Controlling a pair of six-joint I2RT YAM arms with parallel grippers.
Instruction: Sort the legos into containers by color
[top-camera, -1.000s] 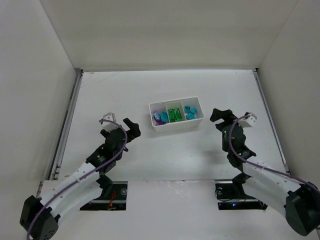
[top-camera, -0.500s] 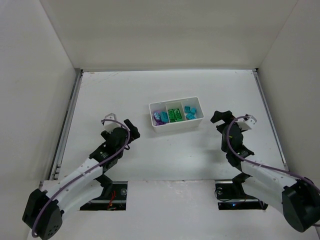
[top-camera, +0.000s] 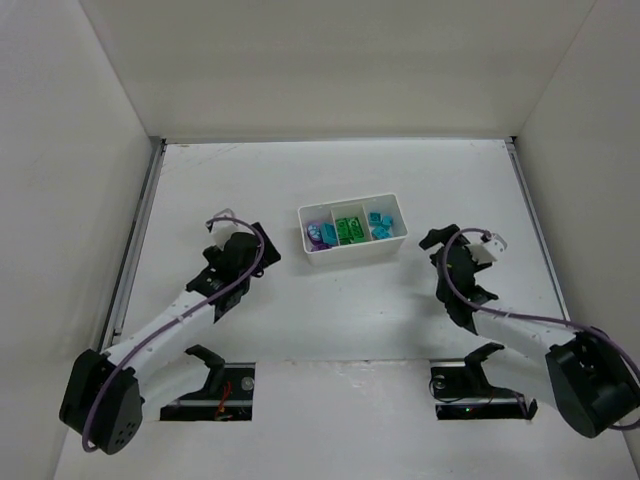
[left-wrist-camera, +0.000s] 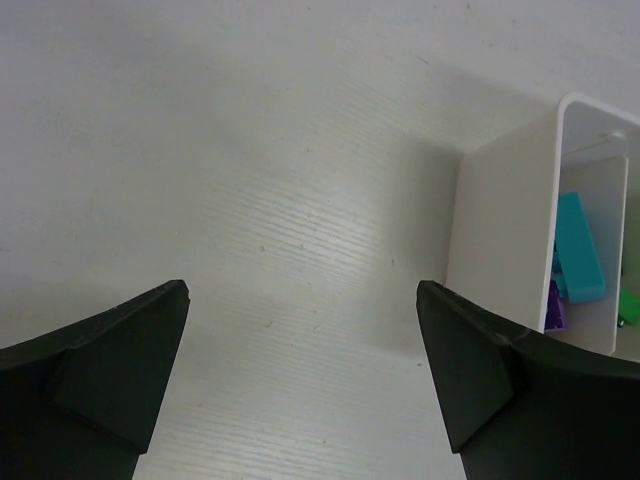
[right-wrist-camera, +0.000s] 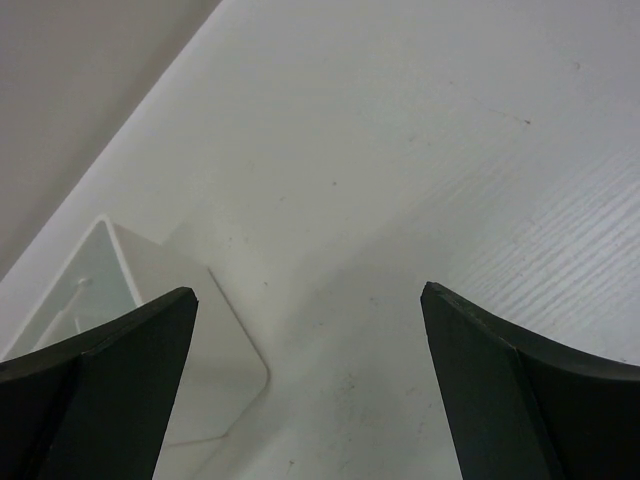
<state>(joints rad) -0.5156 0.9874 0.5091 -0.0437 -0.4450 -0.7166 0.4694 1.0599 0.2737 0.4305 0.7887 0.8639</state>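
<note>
Both jaws have shifted slightly, released and empty; teal lego (left-wrist-camera: 580, 250), apparently among purple ones (left-wrist-camera: 553, 300), lies ahead-right of left jaws.

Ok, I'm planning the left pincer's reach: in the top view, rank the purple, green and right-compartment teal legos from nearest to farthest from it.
From the left pincer:
1. purple legos, left end of the white tray.
2. green legos, middle.
3. teal legos, right end.

Just a plain white worktop (top-camera: 300, 320) boxed in by white walls (top-camera: 330, 60) at the back and both sides, metal rails (top-camera: 135, 240) down its left and right edges, soft even light.
</note>
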